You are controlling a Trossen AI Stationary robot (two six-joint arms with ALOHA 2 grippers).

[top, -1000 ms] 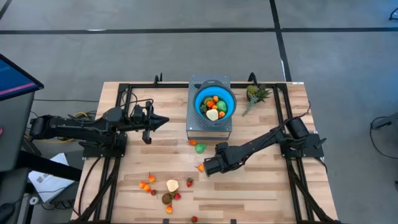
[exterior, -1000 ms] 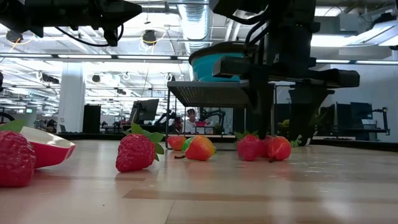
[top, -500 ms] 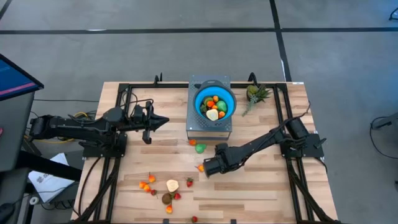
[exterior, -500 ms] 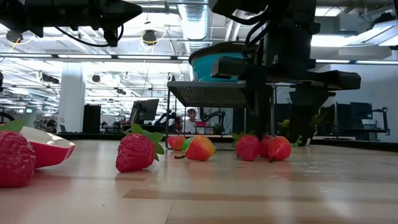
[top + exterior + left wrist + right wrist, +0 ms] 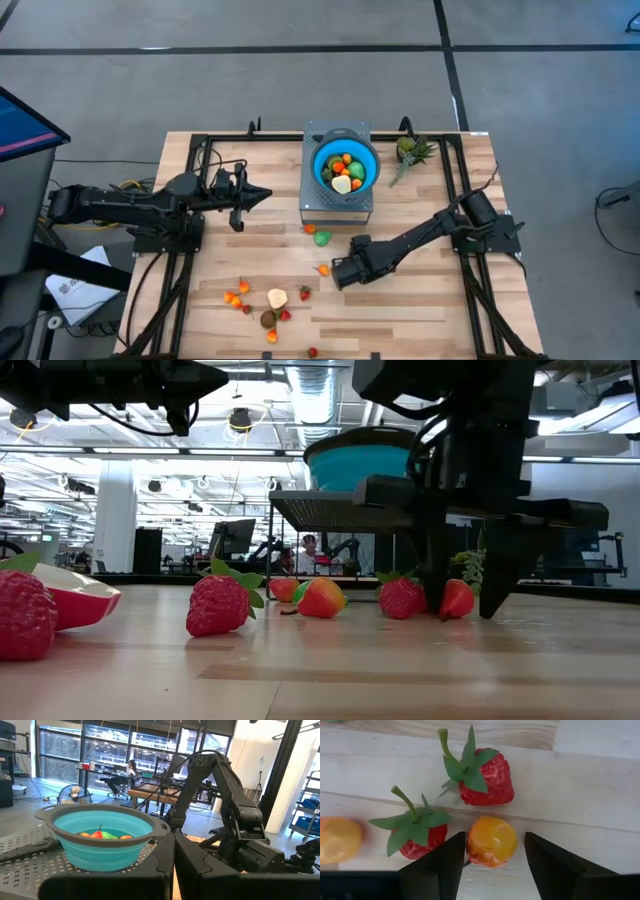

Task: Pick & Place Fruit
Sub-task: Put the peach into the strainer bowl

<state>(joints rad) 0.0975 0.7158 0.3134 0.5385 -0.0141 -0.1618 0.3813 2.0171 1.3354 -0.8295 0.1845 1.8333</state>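
- Small orange fruit (image 5: 491, 841) on the bare wooden counter (image 5: 420, 300), between the two spread fingers (image 5: 439, 865) of the right gripper (image 5: 490, 865), with a narrow gap on each side.
- Two red strawberries just beside it: one (image 5: 482, 770) beyond the orange piece, another (image 5: 417, 832) next to the finger.
- Right gripper (image 5: 337, 272) lowered to the counter near the middle, fingertips down at the surface in the low view (image 5: 462, 605), open around the orange fruit, not pinching it.
- More fruit (image 5: 268, 300) scattered over the near-left part of the counter; a green piece (image 5: 321, 238) in front of the grey perforated stand (image 5: 335, 205).
- Blue bowl (image 5: 345, 166) on that stand, already holding orange, green and pale yellow fruit (image 5: 343, 178).
- Spiky pineapple-like piece (image 5: 410, 150) right of the bowl.
- Left gripper (image 5: 262, 194) raised over the left side, well apart from the fruit, fingers (image 5: 165, 860) pressed together, holding nothing.
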